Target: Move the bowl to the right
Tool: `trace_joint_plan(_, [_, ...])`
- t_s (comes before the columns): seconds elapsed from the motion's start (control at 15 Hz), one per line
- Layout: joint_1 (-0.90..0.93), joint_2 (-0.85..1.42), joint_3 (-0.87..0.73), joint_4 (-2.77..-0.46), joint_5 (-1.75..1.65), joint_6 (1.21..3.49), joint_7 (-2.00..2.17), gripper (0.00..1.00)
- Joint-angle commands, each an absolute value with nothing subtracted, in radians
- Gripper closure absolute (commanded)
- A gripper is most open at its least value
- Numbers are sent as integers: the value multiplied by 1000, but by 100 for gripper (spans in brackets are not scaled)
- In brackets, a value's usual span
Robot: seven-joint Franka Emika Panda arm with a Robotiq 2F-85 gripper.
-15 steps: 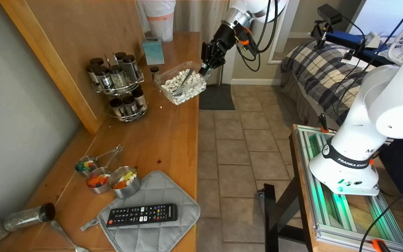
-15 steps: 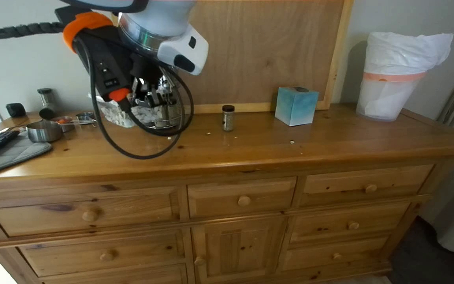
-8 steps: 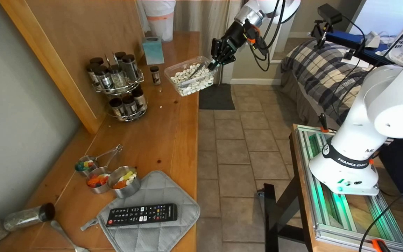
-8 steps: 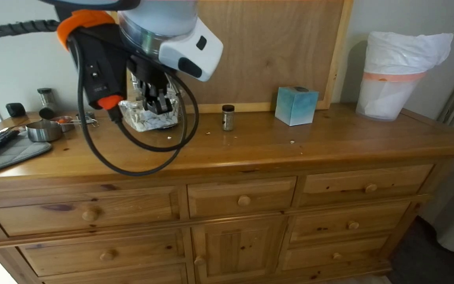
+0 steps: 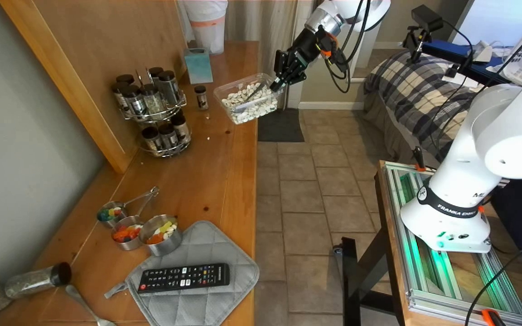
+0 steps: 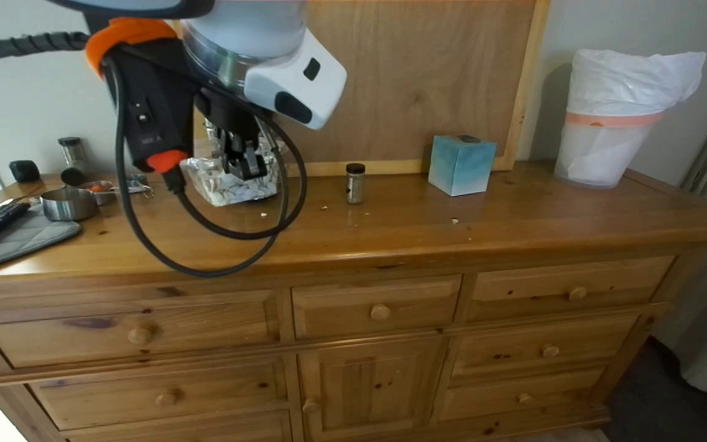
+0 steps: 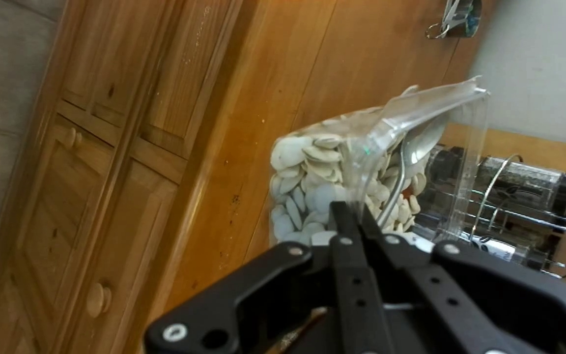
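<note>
The bowl is a clear rectangular plastic tub (image 5: 230,90) filled with pale cream seeds. A metal spoon (image 5: 254,93) rests in the seeds. My gripper (image 5: 275,85) is shut on the tub's wall and holds it tilted, apparently raised over the counter's front edge. In an exterior view the tub (image 6: 226,187) is partly hidden behind my black gripper (image 6: 248,164) and a cable loop. In the wrist view the fingertips (image 7: 355,214) pinch the clear wall of the tub (image 7: 372,142), with the spoon (image 7: 423,140) leaning inside.
A two-tier spice rack (image 5: 152,113) stands behind the tub. A small spice jar (image 6: 355,183) and a blue tissue box (image 6: 462,164) stand on the counter (image 6: 402,227). A lined bin (image 6: 617,141) is at its end. Measuring cups (image 5: 161,235), a pot holder and a remote lie at the other end.
The gripper and tub have moved away from the rack toward the counter's front edge, and the tub is tilted less. The small spice jar is now uncovered. Barely any motion in the last half second.
</note>
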State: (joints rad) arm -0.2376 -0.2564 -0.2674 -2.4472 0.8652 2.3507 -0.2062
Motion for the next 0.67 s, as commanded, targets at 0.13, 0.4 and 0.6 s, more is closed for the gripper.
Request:
trace_joint_plan(0.13, [-252, -180, -302, -2375, 887, 2401, -175, 99])
trace_joint_plan(0.4, [-270, -90, -345, -2291, 922, 2466, -159, 99])
trace_joint_plan(0.6, [-288, -21, -362, -2217, 975, 2486, -140, 99])
